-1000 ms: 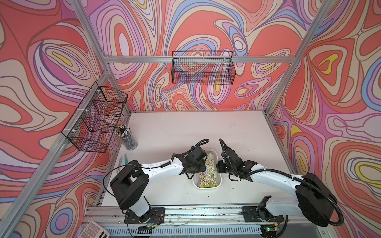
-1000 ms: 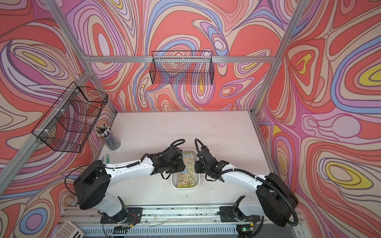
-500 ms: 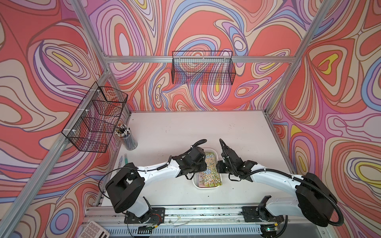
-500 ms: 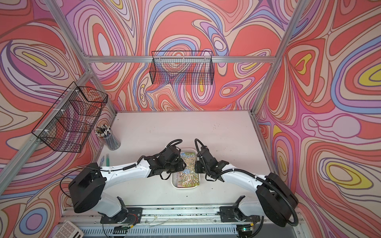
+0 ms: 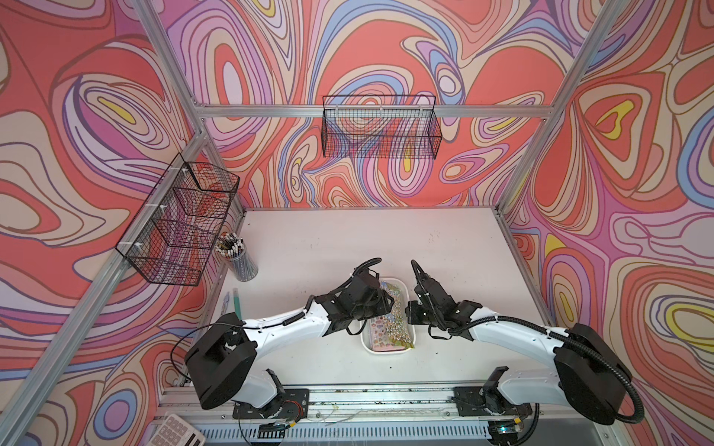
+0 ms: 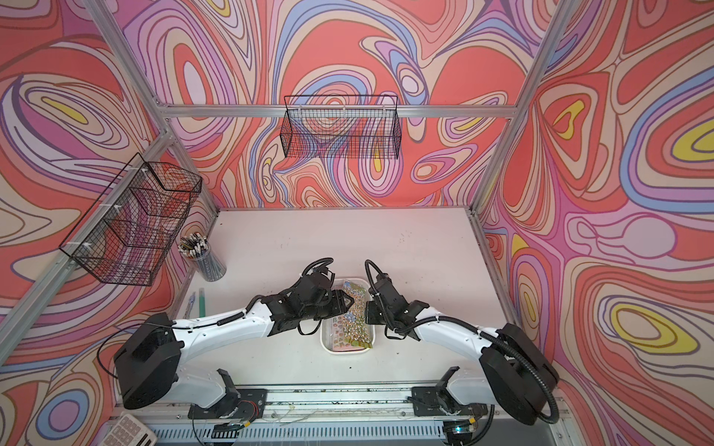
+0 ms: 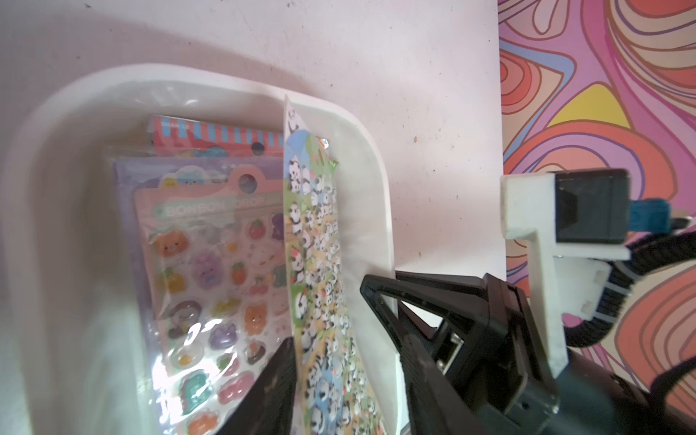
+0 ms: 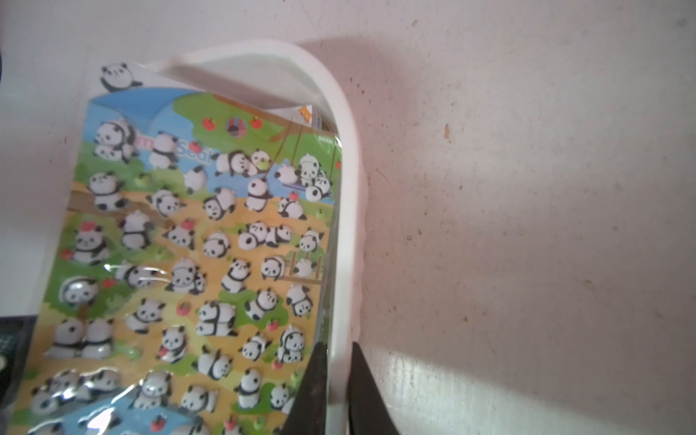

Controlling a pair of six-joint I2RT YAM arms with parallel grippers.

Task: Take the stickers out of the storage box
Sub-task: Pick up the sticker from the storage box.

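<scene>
The white storage box (image 5: 367, 345) (image 6: 327, 345) lies near the table's front, full of stickers (image 5: 391, 328) (image 6: 349, 328). My left gripper (image 5: 388, 303) (image 6: 347, 303) (image 7: 346, 388) is part open above the box. A panda sheet (image 7: 316, 244) (image 8: 211, 244) stands tilted on edge between its fingers, leaning on one finger. A pink fruit-and-animal sheet (image 7: 211, 263) lies flat below. My right gripper (image 5: 407, 312) (image 6: 367, 311) (image 8: 338, 350) is shut on the box's right wall (image 8: 346, 150), one finger inside and one outside.
A cup of pens (image 5: 239, 258) stands at the table's left. Two pens (image 5: 235, 305) lie beside the left arm. Black wire baskets hang on the back wall (image 5: 380, 127) and the left wall (image 5: 177, 224). A calculator (image 5: 177, 430) sits at the front left corner.
The left arm's shoulder has swung slightly leftward while its gripper stays over the box's left side. The right arm has not moved.
</scene>
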